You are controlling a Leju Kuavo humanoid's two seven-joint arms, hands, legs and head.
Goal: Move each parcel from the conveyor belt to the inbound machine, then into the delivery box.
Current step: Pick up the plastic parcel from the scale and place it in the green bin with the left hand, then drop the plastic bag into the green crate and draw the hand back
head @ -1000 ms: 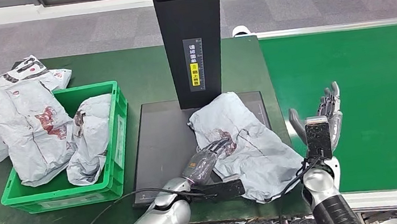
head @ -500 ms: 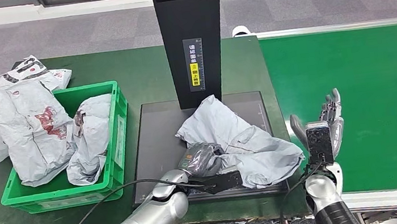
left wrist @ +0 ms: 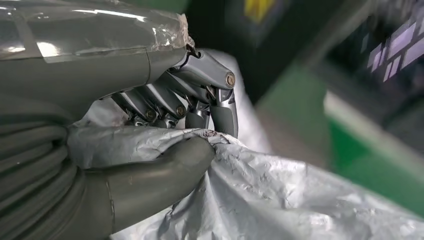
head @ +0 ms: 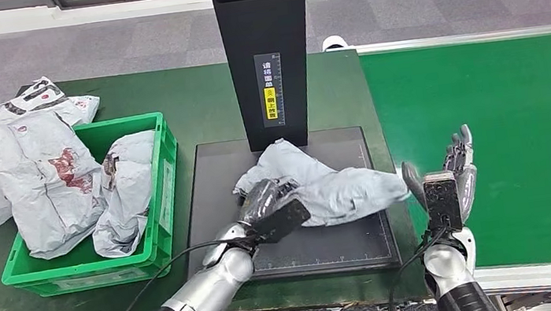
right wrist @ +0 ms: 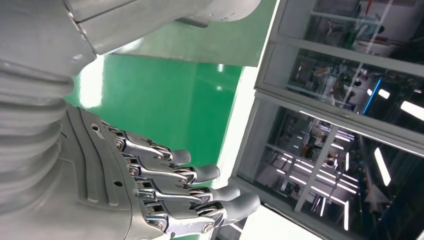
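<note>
On the dark flat plate of the inbound machine (head: 223, 209), the crumpled grey plastic parcel (head: 324, 185) is gripped at its left end by the left hand (head: 266, 198), its length running rightward toward the open, empty right hand (head: 449, 174), while the green plastic delivery box (head: 160, 209) lies just to the left.

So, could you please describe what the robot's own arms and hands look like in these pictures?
Both arms are silver metal with darker bands at the joints and loose black cables alongside. The left hand has a grey ribbed cover, thick grey thumb and dark metal fingers with brass-coloured pins. The right hand carries a black rectangular block on its back; its silvery segmented fingers end in grey tips.
</note>
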